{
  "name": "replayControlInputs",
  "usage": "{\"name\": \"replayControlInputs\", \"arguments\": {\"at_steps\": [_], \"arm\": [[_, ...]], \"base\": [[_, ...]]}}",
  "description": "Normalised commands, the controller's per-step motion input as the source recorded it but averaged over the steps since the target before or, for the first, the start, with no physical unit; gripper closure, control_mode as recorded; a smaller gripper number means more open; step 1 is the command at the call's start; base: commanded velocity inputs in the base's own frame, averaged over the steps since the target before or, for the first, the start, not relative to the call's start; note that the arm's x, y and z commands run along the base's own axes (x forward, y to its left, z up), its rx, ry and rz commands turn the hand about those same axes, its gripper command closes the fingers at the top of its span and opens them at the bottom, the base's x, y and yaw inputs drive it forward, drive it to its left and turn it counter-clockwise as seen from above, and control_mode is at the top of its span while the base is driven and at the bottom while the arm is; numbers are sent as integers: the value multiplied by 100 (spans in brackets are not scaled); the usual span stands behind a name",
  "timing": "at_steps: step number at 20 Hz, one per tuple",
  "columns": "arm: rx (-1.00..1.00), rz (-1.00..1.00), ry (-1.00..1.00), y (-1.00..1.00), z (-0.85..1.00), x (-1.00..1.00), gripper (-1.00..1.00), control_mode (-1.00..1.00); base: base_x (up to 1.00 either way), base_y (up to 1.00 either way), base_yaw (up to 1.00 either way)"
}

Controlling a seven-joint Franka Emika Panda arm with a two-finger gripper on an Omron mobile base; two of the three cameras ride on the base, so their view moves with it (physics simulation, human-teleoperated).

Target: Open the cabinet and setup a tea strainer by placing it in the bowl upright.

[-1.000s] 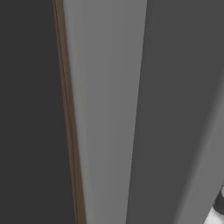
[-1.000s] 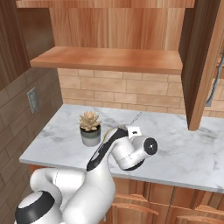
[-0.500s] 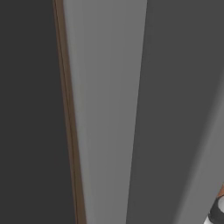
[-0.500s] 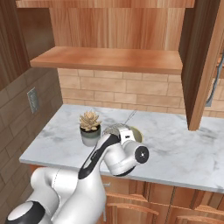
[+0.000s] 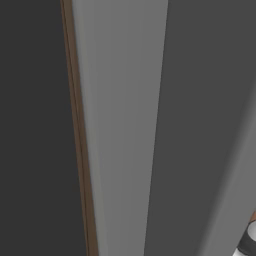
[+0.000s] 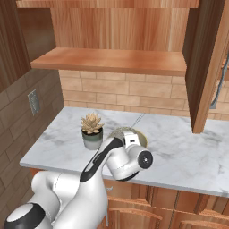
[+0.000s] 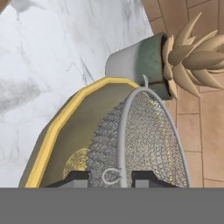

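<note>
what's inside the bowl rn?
Nothing yet; the strainer, mesh basket, is above the bowl, held between the pincer tips. Strainer's lower part is hidden behind the pincer tips.

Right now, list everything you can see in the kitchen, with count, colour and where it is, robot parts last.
Tea strainer: one, silver mesh, over the bowl, held at its rim.
Bowl: one, olive with yellow rim, on the counter beside the plant.
Potted succulent: one, tan leaves in grey-green pot, counter left.
Counter: one, white marble, under the shelf.
Shelf: one, wooden, inside the open cabinet.
Cabinet door: one, wooden, swung open at right.
Wall outlet: one, grey, left wall.
Gripper: one, dark fingertips, closed on the strainer.
</note>
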Motion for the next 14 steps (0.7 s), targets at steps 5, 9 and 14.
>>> {"name": "replayControlInputs", "arguments": {"at_steps": [5,9,14], "arm": [[0,-1,0,-13,3,0,100,-100],[0,-1,4,-13,0,0,100,-100],[0,-1,3,-1,0,0,100,-100]], "base": [[0,0,0],[0,0,0],[0,0,0]]}}
